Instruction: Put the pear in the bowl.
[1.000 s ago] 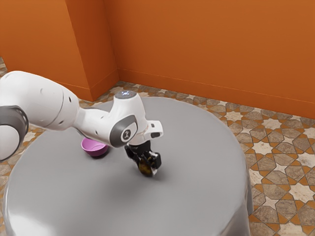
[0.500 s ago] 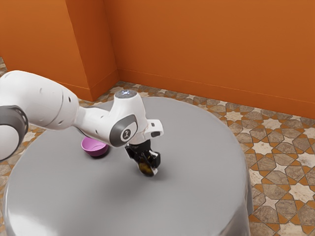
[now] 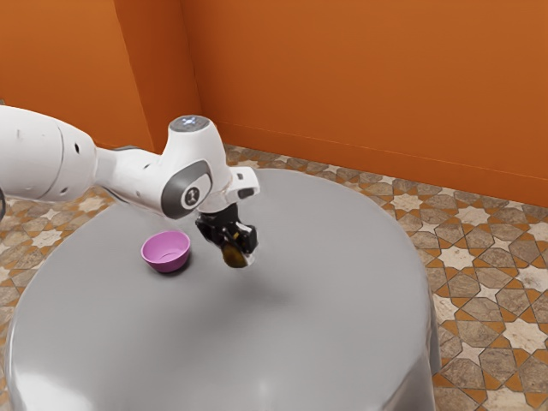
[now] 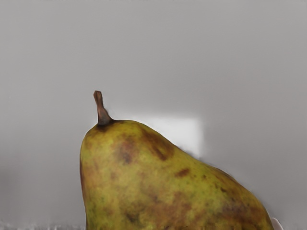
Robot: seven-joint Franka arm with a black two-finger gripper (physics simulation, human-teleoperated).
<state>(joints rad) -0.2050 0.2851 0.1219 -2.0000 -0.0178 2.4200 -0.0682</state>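
Exterior view: the black fingers (image 3: 247,235) hold the pear (image 3: 233,256) tight, one on each side. The pear is up over the gray desk (image 3: 342,325). The pink bowl (image 3: 166,264) sits on the desk, near the pear and apart from it, toward the exterior view's left. The white arm (image 3: 137,174) comes in from that side too. In the wrist view, the pear is yellow-green with brown spots and a brown stem (image 4: 100,108).

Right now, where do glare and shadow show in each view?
Exterior view: white glare on the grey tablecloth at lower left, a dark shadow under the pink bowl, a fainter, soft-edged one below the raised pear; wrist view: a blurry-edged white glare patch behind the pear.
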